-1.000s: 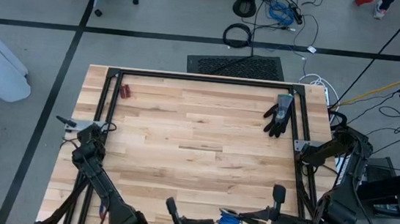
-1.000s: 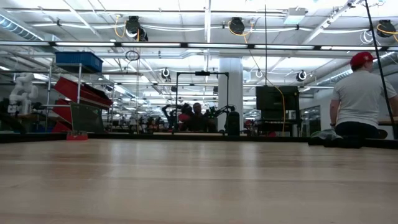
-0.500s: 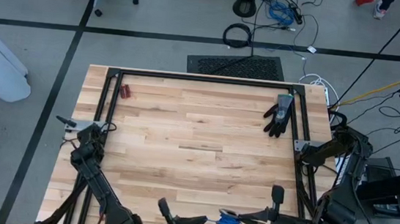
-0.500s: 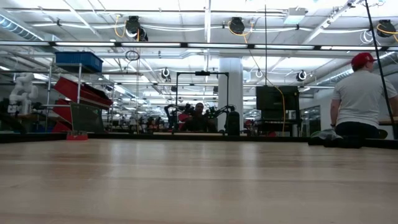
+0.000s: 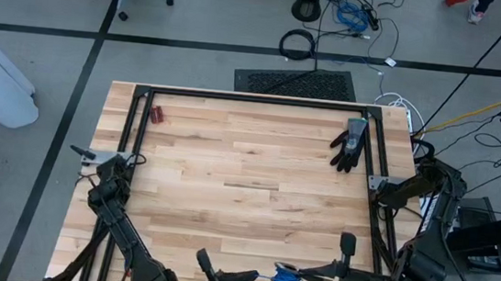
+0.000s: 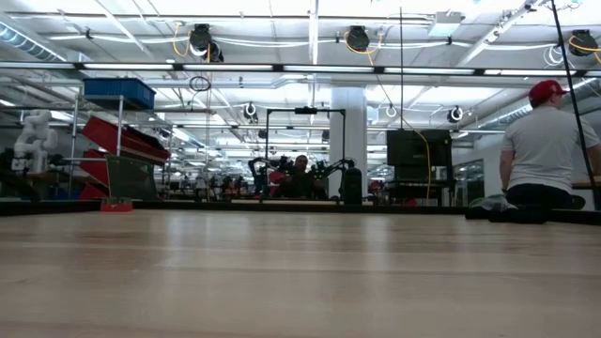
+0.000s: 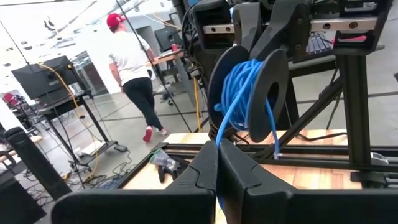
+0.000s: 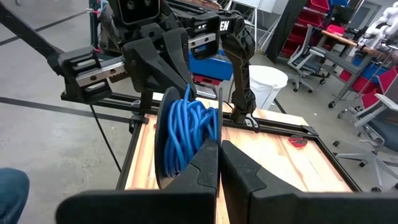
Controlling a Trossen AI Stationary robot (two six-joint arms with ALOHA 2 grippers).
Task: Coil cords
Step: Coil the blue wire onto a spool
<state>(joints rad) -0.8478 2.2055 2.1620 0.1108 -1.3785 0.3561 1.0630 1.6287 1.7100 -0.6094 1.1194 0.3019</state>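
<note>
At the table's near edge a blue cord [image 5: 286,275] is wound as a coil [image 7: 245,87] between the two black flanges of a small spool [image 8: 163,134], held up in the air. My left gripper [image 7: 217,163] is shut on a strand that leaves the coil. My right gripper [image 8: 219,163] faces it from the other side, shut on the spool. A loose end with a pale tip [image 7: 277,154] hangs below the coil. The low view shows neither the cord nor the grippers. My left gripper pinches a single strand of the cord [image 7: 217,138] between its two fingers, coming level from the table's left. The strand runs straight from the fingers up to the coil, clear of the table. My right gripper pinches the rim of one flange [image 8: 219,134] between its two fingers, reaching from the table's right and tipped slightly down. The spool stands on edge, lifted clear of the table.
A black glove [image 5: 349,145] lies at the far right of the table and small red pliers [image 5: 155,114] at the far left. A black frame [image 5: 254,99] borders the wooden top. A person in a red cap [image 6: 545,150] stands beyond the table.
My left gripper has drawn back a little to the left, away from the spool, and has then kept still. It stays shut on the strand. The spool and my right gripper have not moved.
</note>
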